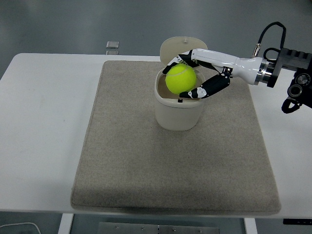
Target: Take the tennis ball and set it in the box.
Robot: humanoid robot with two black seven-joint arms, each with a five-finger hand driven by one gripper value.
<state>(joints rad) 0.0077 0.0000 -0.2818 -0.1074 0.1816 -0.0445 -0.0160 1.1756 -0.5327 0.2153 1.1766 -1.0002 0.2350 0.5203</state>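
Observation:
A yellow-green tennis ball (181, 79) is held in my right hand (187, 77), whose fingers curl around it from the back and the front. The hand holds the ball just above the opening of a cream box (178, 113) with its lid (184, 47) flipped up behind. The box stands at the far middle of a grey mat (146, 156). My right arm comes in from the right edge. My left arm does not show.
The mat lies on a white table (44, 126). A small grey square object (112, 45) lies on the table's far edge, left of the box. A black cable loops above my right wrist (268, 34).

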